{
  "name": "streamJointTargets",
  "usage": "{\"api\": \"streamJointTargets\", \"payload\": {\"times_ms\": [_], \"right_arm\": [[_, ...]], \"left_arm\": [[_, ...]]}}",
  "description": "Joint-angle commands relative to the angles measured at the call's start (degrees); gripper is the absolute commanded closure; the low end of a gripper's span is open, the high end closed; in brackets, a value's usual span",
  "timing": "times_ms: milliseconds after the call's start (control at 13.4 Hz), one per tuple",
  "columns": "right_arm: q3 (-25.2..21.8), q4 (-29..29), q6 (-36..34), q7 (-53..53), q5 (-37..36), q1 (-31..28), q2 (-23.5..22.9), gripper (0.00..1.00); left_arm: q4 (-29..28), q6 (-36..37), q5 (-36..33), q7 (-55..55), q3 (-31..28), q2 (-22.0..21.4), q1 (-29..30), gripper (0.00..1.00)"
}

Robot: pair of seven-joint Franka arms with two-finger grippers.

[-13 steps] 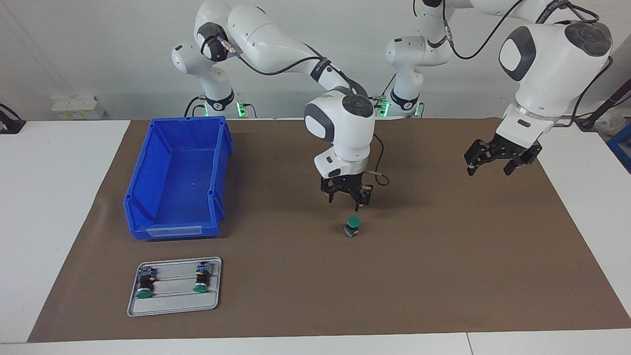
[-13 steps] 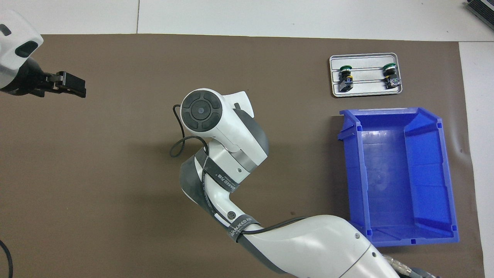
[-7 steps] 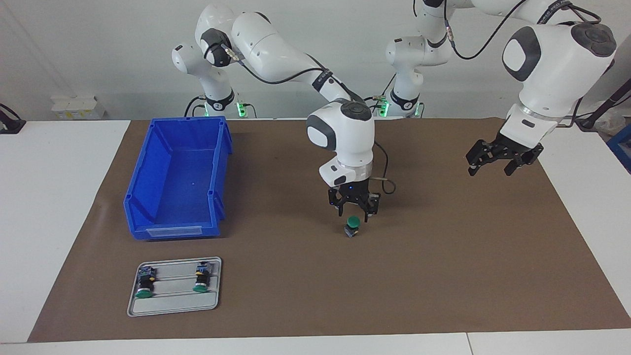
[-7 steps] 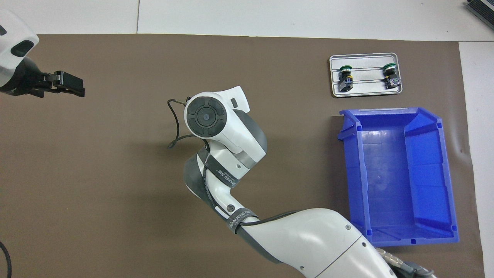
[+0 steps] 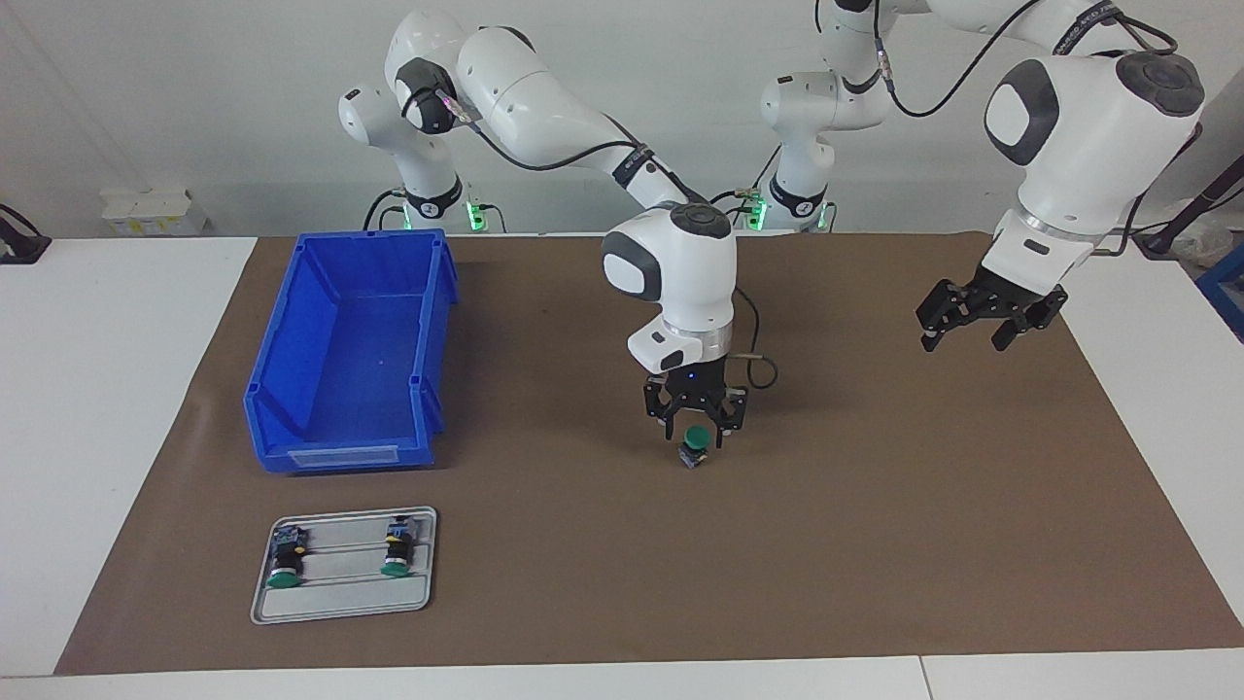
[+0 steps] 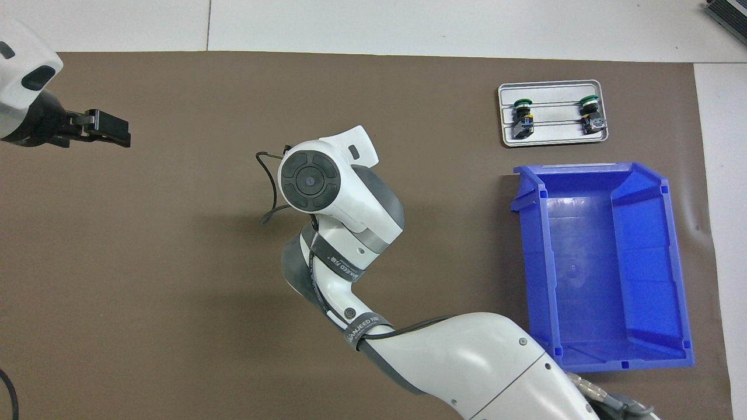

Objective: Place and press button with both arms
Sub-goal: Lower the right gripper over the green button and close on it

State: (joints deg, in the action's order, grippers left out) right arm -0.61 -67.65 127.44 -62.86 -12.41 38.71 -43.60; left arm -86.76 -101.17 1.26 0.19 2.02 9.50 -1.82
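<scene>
A button (image 5: 693,445) with a green cap stands upright on the brown mat (image 5: 875,544) near the table's middle. My right gripper (image 5: 695,428) points down at a slant over it, open, one finger on each side of the green cap; I cannot tell whether they touch it. In the overhead view the right arm's wrist (image 6: 309,178) hides the button. My left gripper (image 5: 977,326) hangs open and empty above the mat toward the left arm's end, and it also shows in the overhead view (image 6: 108,129).
A grey tray (image 5: 340,608) (image 6: 553,134) at the right arm's end holds two more buttons (image 5: 285,564) (image 5: 397,557) lying down. An empty blue bin (image 5: 340,452) (image 6: 624,361) stands beside it, nearer to the robots.
My right gripper has moved sideways over the button, so its fingers now straddle the green cap, and they have closed a little. The left arm has barely moved.
</scene>
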Motion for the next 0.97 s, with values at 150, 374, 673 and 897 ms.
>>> {"api": "streamJointTargets", "payload": {"times_ms": [150, 374, 673, 897], "right_arm": [[0.3, -3.8, 3.4, 2.2, -2.4, 0.2, 0.5, 0.27], [0.3, -3.9, 3.8, 2.7, -2.5, 0.3, 0.5, 0.29], [0.3, -4.1, 3.9, 2.7, -2.5, 0.4, 0.6, 0.49], [0.3, -3.4, 3.3, 2.7, -2.4, 0.7, 0.8, 0.85]], "left_arm": [[-2.8, -0.9, 0.8, 0.9, 0.2, -2.3, 0.8, 0.00], [-2.8, -0.6, 0.8, 0.9, 0.2, -2.5, 0.8, 0.00], [-2.8, -0.7, 0.7, 0.9, 0.2, -2.5, 0.8, 0.00], [-2.8, -0.6, 0.7, 0.8, 0.2, -2.5, 0.8, 0.00]]}}
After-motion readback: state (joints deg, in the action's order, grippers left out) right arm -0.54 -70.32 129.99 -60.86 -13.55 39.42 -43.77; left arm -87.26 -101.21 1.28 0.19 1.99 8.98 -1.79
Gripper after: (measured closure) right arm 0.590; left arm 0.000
